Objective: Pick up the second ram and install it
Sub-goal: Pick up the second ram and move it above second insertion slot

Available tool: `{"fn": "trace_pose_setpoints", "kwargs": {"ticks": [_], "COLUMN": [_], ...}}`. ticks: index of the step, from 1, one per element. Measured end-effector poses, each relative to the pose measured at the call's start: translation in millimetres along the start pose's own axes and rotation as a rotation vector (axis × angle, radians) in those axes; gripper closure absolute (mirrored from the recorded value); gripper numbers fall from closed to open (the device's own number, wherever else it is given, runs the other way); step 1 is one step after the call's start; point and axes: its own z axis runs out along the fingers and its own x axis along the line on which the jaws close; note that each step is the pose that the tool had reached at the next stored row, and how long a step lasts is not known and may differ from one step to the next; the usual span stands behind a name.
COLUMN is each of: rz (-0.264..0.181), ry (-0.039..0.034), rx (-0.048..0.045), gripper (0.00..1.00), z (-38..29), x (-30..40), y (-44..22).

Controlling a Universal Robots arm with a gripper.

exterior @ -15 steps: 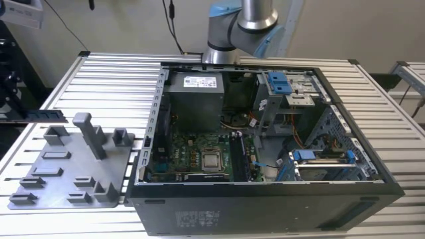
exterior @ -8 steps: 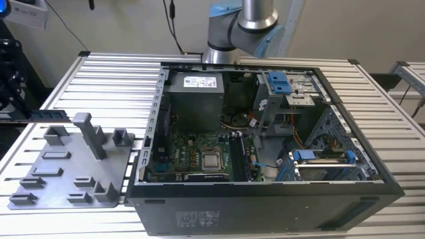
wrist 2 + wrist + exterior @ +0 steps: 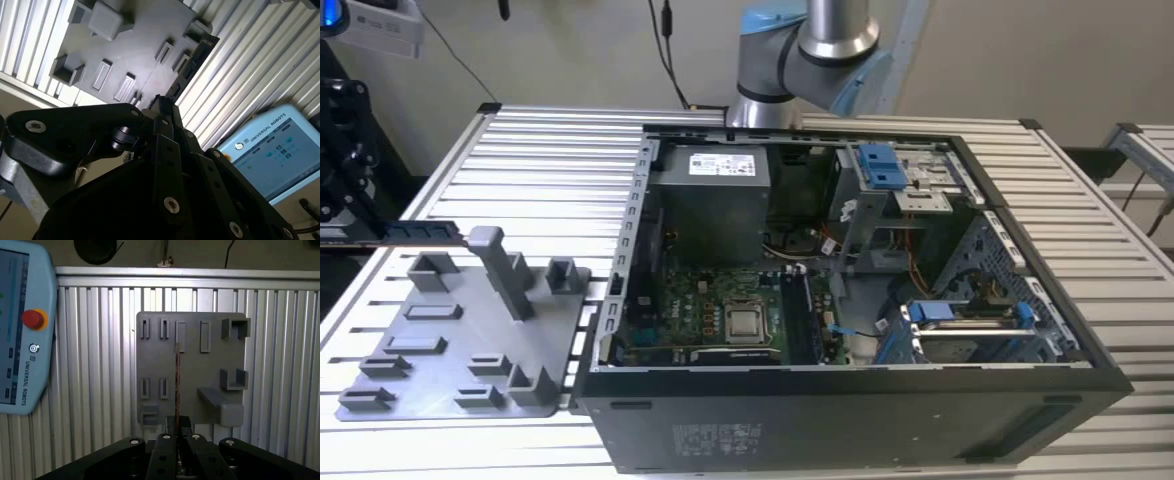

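The second ram [image 3: 424,232] is a thin dark stick held level above the back left corner of the grey tray [image 3: 454,350]. My gripper [image 3: 371,234] is at the exterior view's left edge, shut on one end of the stick. In the first wrist view the ram [image 3: 177,380] shows edge-on as a thin line running out from the gripper [image 3: 177,429] over the tray [image 3: 210,360]. In the second wrist view the ram [image 3: 192,62] sticks out past the gripper [image 3: 162,102], beside the tray [image 3: 135,40].
The open computer case [image 3: 854,400] lies to the tray's right, with the motherboard [image 3: 720,310] and its long black slots [image 3: 798,320] inside. A teach pendant [image 3: 20,340] lies on the slatted table [image 3: 547,150] near the tray. An upright post rises from the tray.
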Motion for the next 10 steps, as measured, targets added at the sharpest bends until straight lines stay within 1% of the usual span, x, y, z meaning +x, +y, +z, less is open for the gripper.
{"fn": "trace_pose_setpoints", "kwargs": {"ticks": [10], "rz": [0.0], "ry": [0.0002], "rx": [0.0], "gripper": [0.86], "z": [0.1], "x": [-0.1], "y": [-5.9]}}
